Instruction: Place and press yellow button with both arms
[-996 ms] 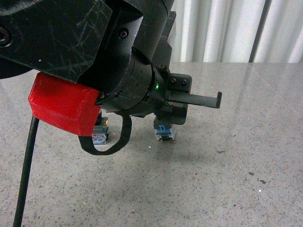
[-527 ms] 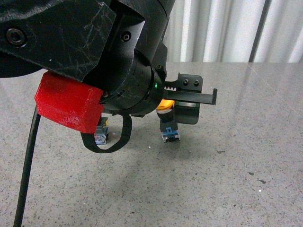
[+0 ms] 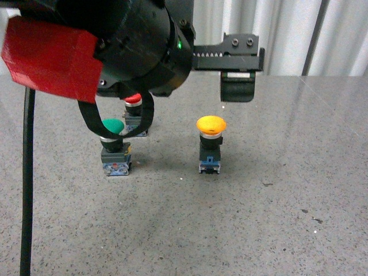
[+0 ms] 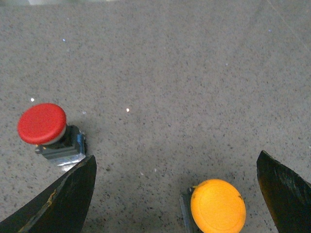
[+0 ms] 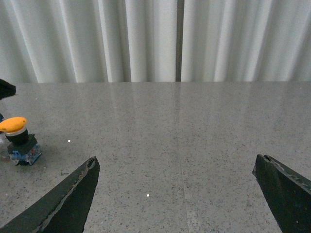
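Note:
The yellow button [image 3: 211,125] stands upright and free on the grey speckled table [image 3: 276,218]. My left gripper [image 3: 247,72] hangs open above it and slightly to its right, not touching it. In the left wrist view the yellow cap [image 4: 217,206] lies between the spread fingers, nearer one of them, with my left gripper [image 4: 177,194] open and empty. My right gripper [image 5: 175,194] is open and empty over bare table. The yellow button [image 5: 13,125] shows far off at that view's edge. The right arm is out of the front view.
A green-capped button [image 3: 113,127] stands left of the yellow one, partly behind a black cable loop. A red-capped button [image 3: 133,99] stands behind it and also shows in the left wrist view [image 4: 42,123]. A black cable [image 3: 26,184] hangs at the left. White curtains [image 3: 287,34] close the back.
My left arm has risen and its gripper has come up off the yellow button. The yellow button now stands free on the table, and the green and red buttons are uncovered.

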`<move>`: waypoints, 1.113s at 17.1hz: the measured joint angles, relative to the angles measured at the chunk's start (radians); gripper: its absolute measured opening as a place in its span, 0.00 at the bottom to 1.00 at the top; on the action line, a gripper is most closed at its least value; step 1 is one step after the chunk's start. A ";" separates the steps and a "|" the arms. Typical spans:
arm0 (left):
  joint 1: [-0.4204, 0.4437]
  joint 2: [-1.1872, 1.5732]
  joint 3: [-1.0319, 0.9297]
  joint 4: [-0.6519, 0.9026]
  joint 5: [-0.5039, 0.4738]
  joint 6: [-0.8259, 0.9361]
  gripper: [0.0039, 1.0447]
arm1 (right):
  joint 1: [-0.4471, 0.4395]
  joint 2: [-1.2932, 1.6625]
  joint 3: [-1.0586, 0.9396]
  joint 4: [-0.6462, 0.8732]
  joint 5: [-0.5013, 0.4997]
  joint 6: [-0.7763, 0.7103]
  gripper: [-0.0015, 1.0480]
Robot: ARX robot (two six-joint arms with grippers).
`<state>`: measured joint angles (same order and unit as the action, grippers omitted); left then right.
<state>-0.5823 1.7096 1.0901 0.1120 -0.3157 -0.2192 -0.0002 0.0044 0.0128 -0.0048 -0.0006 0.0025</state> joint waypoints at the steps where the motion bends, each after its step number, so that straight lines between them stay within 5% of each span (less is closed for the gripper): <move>1: 0.008 -0.014 -0.002 0.021 -0.005 0.014 0.94 | 0.000 0.000 0.000 0.000 0.000 0.000 0.94; 8: 0.098 -0.419 -0.207 0.260 -0.102 0.293 0.94 | 0.000 0.000 0.000 0.000 0.000 0.000 0.94; 12: 0.259 -0.853 -0.568 0.245 -0.030 0.238 0.55 | 0.000 0.000 0.000 0.001 0.000 0.000 0.94; 17: 0.390 -1.024 -0.822 0.294 0.119 0.225 0.01 | 0.000 0.000 0.000 0.000 0.000 0.000 0.94; 19: 0.430 -1.087 -0.874 0.301 0.154 0.222 0.01 | 0.000 0.000 0.000 0.001 0.000 0.000 0.94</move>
<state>-0.1524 0.6228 0.2161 0.4129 -0.1619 0.0032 -0.0002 0.0044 0.0128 -0.0040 -0.0006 0.0025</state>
